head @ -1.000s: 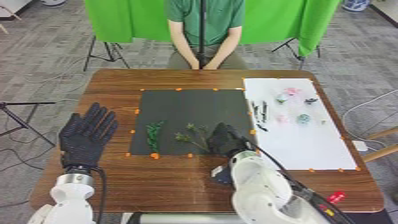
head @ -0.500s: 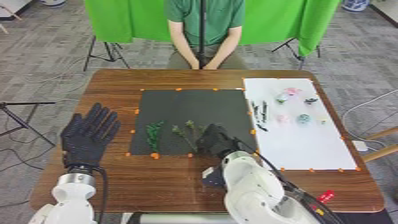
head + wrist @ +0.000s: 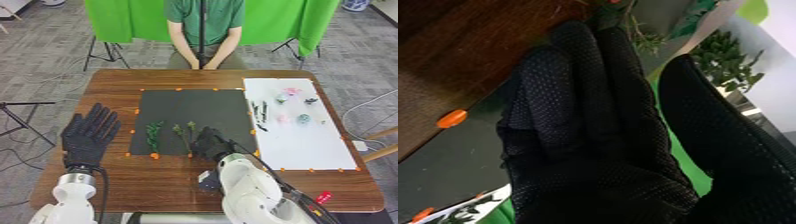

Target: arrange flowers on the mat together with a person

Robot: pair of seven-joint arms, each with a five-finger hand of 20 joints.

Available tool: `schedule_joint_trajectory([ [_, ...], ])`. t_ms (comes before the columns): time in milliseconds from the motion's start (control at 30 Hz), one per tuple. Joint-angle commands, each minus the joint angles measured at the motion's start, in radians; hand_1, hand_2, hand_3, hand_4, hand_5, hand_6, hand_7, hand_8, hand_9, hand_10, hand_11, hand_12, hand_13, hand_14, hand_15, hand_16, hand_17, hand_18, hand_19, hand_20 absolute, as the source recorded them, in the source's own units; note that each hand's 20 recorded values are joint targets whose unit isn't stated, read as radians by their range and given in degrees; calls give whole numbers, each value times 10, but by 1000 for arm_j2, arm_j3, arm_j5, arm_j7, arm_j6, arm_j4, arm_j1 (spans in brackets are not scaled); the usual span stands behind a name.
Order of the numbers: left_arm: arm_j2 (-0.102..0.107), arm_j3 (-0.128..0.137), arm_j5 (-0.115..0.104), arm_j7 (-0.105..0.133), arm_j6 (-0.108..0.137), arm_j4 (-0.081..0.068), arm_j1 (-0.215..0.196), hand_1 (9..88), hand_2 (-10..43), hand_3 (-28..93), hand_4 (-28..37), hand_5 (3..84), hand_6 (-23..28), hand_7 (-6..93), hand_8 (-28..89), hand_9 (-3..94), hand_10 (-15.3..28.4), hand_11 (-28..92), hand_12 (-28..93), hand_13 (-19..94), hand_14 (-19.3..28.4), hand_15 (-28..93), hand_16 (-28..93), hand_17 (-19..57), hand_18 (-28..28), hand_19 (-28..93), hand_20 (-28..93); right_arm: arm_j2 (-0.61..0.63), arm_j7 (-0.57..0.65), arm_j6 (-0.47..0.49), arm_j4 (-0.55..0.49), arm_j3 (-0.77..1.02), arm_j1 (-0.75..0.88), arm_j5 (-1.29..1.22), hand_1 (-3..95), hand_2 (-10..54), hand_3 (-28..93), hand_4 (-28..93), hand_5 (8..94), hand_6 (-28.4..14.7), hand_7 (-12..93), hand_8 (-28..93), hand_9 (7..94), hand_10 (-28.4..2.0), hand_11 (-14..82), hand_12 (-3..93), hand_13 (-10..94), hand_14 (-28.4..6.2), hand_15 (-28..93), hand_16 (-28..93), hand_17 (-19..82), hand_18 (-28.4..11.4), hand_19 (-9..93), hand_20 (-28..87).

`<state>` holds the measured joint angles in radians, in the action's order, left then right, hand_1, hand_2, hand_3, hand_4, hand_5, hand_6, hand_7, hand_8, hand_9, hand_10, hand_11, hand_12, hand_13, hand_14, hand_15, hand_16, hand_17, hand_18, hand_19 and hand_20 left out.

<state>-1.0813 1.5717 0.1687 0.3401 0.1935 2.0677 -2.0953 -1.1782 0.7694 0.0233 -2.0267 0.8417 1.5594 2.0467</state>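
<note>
In the head view, the left hand [image 3: 89, 134] is held up, open and spread, over the wood, left of the dark mat [image 3: 194, 102]. A dark green leafy sprig [image 3: 154, 136] lies on the mat's left part. Beside it is a stem with greenish flower heads [image 3: 186, 134]. Close to that stem's right side, over the mat's lower right, is the right hand [image 3: 209, 143]. Up close in the right wrist view, the right hand [image 3: 589, 120] has bent, curled fingers with the thumb held apart; stem tips [image 3: 648, 40] show beyond its fingertips.
On the right, a white sheet [image 3: 311, 145] holds dark stems [image 3: 259, 114], pink flowers [image 3: 291, 91] and a pale green flower [image 3: 304, 118]. Orange markers edge both mat and sheet. A person sits across the table. A red object [image 3: 323, 197] lies near the right front.
The right hand has moved left across the mat's lower part. The flower stem beside it has shifted left and now stands straighter, nearer the leafy sprig. The left hand has barely moved.
</note>
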Motion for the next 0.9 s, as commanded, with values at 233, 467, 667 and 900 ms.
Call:
schedule_joint_trajectory([
  [233, -19, 17, -25, 12, 1, 1, -24, 279, 131, 760, -283, 491, 89, 147, -100, 415, 138, 208, 78, 308, 158, 302, -68, -70, 159, 391, 109, 79, 29, -172, -45, -9, 17, 38, 349, 80, 785, -204, 721, -65, 194, -34, 741, -194, 240, 209, 566, -194, 707, 255, 221, -283, 787, 293],
  [467, -30, 41, -53, 27, 2, 11, -47, 279, 132, 760, -283, 493, 90, 148, -101, 417, 138, 209, 78, 309, 157, 302, -68, -70, 160, 391, 108, 160, -12, -159, -124, 128, 68, -50, 328, 99, 793, -194, 711, -68, 207, -85, 724, -201, 235, 205, 566, -193, 677, 222, 216, -282, 778, 273],
  [667, -34, 53, -72, 43, -10, 17, -66, 279, 132, 759, -283, 494, 91, 147, -101, 420, 141, 208, 77, 315, 150, 295, -73, -67, 157, 390, 106, 206, -362, -139, -161, 463, 243, -416, 307, 105, 803, -207, 638, -73, 206, -120, 646, -199, 215, 198, 519, -183, 603, 193, 180, -250, 706, 231],
  [900, -39, 62, -72, 44, -5, 22, -79, 279, 133, 759, -283, 495, 91, 147, -101, 422, 141, 207, 77, 316, 147, 289, -74, -65, 155, 390, 104, 207, -565, -64, -140, 824, 385, -825, 254, 100, 814, -236, 553, -56, 198, -126, 554, -173, 155, 179, 439, -164, 302, 183, 108, -221, 497, 150],
])
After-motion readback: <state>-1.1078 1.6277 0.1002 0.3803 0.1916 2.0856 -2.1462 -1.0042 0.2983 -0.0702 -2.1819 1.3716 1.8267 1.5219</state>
